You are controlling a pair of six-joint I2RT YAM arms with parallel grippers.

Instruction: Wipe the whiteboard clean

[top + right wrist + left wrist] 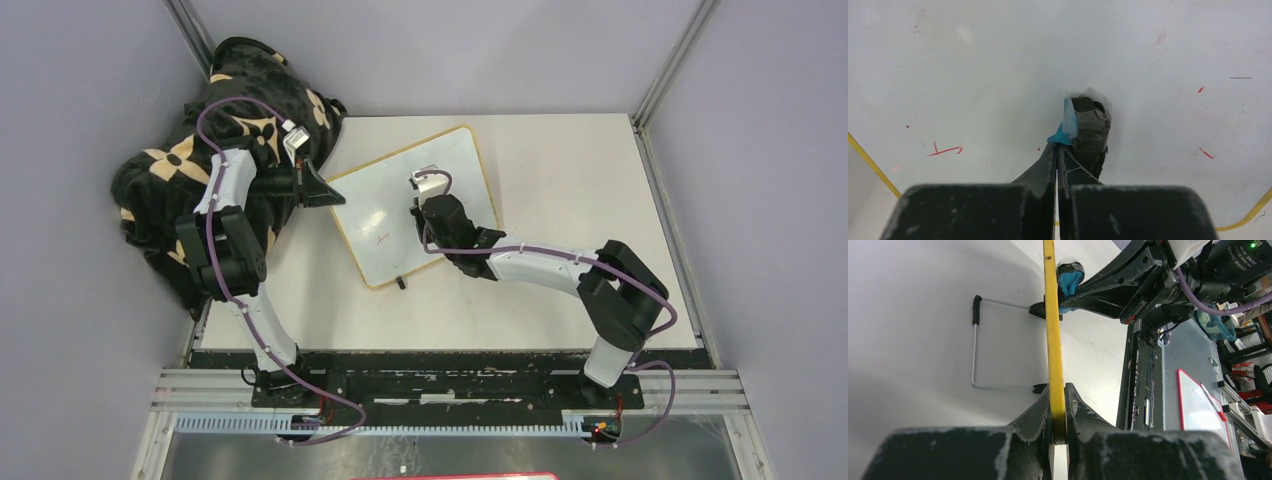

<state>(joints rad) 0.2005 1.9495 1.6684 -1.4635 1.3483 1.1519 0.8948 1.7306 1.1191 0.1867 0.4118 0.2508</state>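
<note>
2 grippers are engaged with the whiteboard [395,215], which is held up at an angle above the far-left part of the table [570,160], its left corner next to the black-and-tan blanket [160,170].

1. Left gripper [1058,390]: the jaws are closed down to the thickness of the board's yellow frame [1053,330] and clamp that edge. In the left wrist view the board is seen edge-on. A wire stand [975,347] with a black tip shows on one side of the frame, the right arm on the other.

2. Right gripper [1057,146]: the jaws are fully closed, with no gap visible between the fingertips. They pinch a small wiping pad [1088,125] (grey, with a blue strip along one side). The pad is against the white writing surface, near the middle of the board.

3. Board surface: 1 red stroke [945,149] lies to the left of the pad, towards the frame. 2 shorter red dashes [1205,152] lie to its right. Faint pink smudges show near the upper edge of the right wrist view. The area directly around the pad is white.

4. Left arm: its links pass over the blanket.
</note>
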